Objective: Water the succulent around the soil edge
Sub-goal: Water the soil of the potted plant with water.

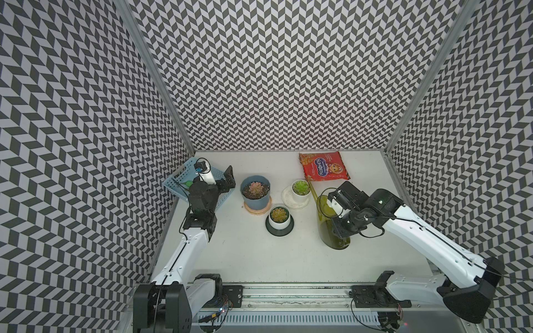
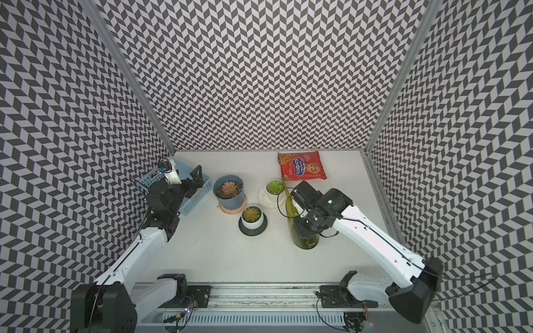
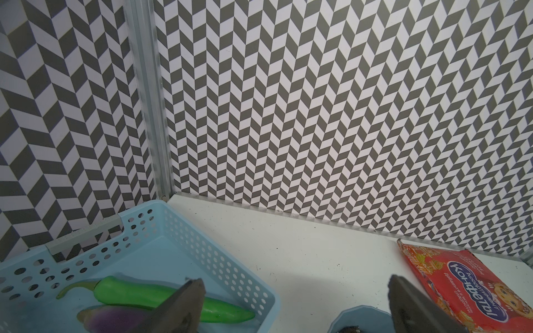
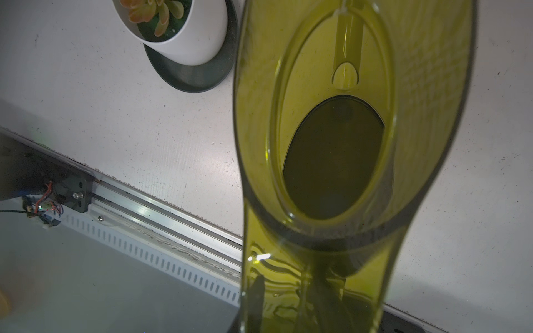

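Green succulent [image 1: 300, 187], likely the target, sits in a white pot [image 1: 302, 196] back-centre on the table [image 1: 245, 253]; spout [image 1: 314, 191] tip just beside its rim. Right gripper [image 1: 341, 230] clamped on watering can [image 1: 326, 230] handle, can upright. Left gripper [image 1: 229, 178] wide open, idle by blue basket [image 1: 173, 184]. Risk: fast tilt floods rosette; spout bump tips the pot.

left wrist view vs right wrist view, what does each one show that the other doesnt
Only the left wrist view shows the blue basket holding a green pepper and a purple vegetable, the red snack packet, the patterned walls, and the left gripper with its jaws wide apart. Only the right wrist view shows the green watering can from above, the white pot with a succulent on a dark saucer, and the front rail. Both share the white table.
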`<state>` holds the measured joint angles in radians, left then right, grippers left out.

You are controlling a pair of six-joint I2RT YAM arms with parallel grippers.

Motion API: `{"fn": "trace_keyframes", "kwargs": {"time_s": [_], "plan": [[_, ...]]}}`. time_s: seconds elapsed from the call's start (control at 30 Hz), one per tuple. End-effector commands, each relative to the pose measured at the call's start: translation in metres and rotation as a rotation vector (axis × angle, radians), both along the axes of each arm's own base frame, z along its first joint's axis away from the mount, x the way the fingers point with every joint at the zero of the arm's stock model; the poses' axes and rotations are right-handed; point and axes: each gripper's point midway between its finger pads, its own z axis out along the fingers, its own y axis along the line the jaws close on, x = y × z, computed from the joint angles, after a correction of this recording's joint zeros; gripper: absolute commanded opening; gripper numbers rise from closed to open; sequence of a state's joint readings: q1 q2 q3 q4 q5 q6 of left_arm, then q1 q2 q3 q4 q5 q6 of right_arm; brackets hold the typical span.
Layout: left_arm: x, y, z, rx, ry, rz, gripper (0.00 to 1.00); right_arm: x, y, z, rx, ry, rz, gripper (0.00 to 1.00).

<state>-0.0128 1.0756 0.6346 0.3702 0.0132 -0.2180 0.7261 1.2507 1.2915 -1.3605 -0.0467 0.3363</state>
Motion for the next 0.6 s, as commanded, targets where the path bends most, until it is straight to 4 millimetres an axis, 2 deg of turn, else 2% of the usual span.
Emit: {"fn": "trace_keyframes", "kwargs": {"time_s": [0.0, 0.4, 0.57], "plan": [[0.002, -0.002, 0.013, 0.014, -0.034, -0.006, 1.0, 0.016, 0.003, 0.014, 0.024, -0.08, -0.008, 0.0], [0.002, -0.002, 0.014, 0.013, -0.035, -0.006, 1.0, 0.014, 0.013, 0.038, 0.113, -0.109, 0.024, 0.0], [0.002, -0.001, 0.013, 0.012, -0.033, -0.005, 1.0, 0.006, 0.021, 0.044, 0.169, -0.081, 0.051, 0.0]]}}
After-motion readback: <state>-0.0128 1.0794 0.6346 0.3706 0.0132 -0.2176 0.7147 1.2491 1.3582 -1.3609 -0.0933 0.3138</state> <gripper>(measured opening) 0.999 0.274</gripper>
